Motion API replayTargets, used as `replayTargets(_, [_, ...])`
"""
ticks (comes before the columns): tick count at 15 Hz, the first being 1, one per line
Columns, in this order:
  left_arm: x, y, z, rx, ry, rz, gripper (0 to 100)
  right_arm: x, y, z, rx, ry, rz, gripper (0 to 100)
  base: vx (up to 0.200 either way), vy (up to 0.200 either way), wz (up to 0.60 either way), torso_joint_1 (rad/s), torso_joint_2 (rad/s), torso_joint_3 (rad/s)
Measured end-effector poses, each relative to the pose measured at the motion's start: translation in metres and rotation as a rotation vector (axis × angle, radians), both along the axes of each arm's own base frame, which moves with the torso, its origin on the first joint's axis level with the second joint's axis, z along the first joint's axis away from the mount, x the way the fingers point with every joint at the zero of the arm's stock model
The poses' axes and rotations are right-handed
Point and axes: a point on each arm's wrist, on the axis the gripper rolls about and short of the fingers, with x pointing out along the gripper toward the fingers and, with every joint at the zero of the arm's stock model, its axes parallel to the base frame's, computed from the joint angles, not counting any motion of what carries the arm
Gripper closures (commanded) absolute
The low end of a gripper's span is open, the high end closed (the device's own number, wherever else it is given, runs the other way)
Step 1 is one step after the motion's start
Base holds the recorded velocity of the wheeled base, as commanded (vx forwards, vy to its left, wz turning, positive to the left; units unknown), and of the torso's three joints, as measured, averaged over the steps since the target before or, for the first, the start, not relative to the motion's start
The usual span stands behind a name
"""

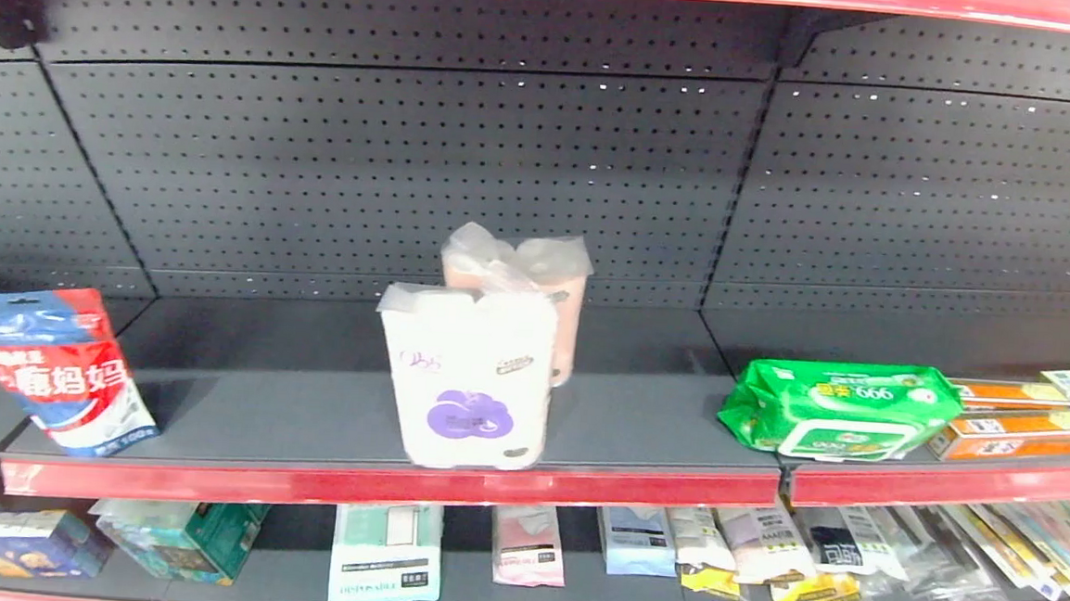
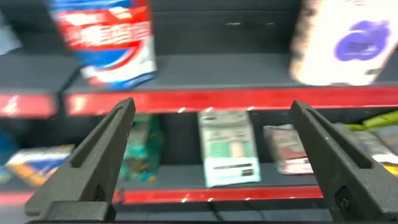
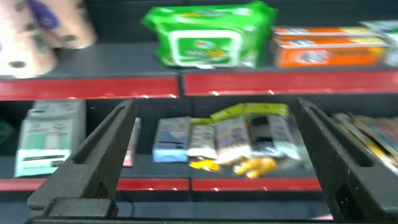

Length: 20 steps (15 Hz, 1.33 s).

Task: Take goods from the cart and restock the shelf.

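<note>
Red trim ran along the front of the dark shelf (image 1: 260,395). At its left end a blue and red pouch (image 1: 62,369) stood tilted. In the middle a white pack (image 1: 470,380) stood upright at the front edge, with a pink pack (image 1: 550,287) just behind it. Further right lay a green pack (image 1: 830,407), and orange boxes (image 1: 1010,432) beside it. The left gripper (image 2: 211,106) was spread wide and held nothing, in front of the shelf. The right gripper (image 3: 214,102) was the same.

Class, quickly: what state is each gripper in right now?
Left gripper: open, holding nothing.
Right gripper: open, holding nothing.
</note>
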Motion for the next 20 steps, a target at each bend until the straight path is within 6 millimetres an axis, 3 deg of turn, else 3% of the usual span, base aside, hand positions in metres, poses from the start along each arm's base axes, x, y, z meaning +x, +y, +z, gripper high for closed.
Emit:
replayTargets(10, [0.0, -0.001, 0.002, 0.031, 0.006, -0.041, 0, 0.0, 0.0, 0.0, 0.002, 0.0, 0.0, 0, 0.0, 0.0, 0.0, 0.0, 0.0, 0.0])
replayTargets(11, [-0.001, -0.001, 0.009, 0.022, -0.01, -0.043, 0, 0.0, 0.0, 0.0, 0.002, 0.0, -0.001, 0, 0.0, 0.0, 0.0, 0.0, 0.0, 0.0])
replayTargets(14, [0.001, 0.0, 0.057, -0.081, -0.034, -0.014, 0, 0.0, 0.0, 0.0, 0.002, 0.0, -0.001, 0, 0.0, 0.0, 0.0, 0.0, 0.0, 0.0])
replayTargets(17, [0.034, 0.001, 0.096, -0.122, 0.108, 0.039, 0, 0.0, 0.0, 0.0, 0.002, 0.0, -0.001, 0, 0.0, 0.0, 0.0, 0.0, 0.0, 0.0])
replayTargets(20, [0.086, 0.002, 0.105, -0.086, 0.304, 0.071, 0, 0.0, 0.0, 0.0, 0.002, 0.0, -0.001, 0, 0.0, 0.0, 0.0, 0.0, 0.0, 0.0])
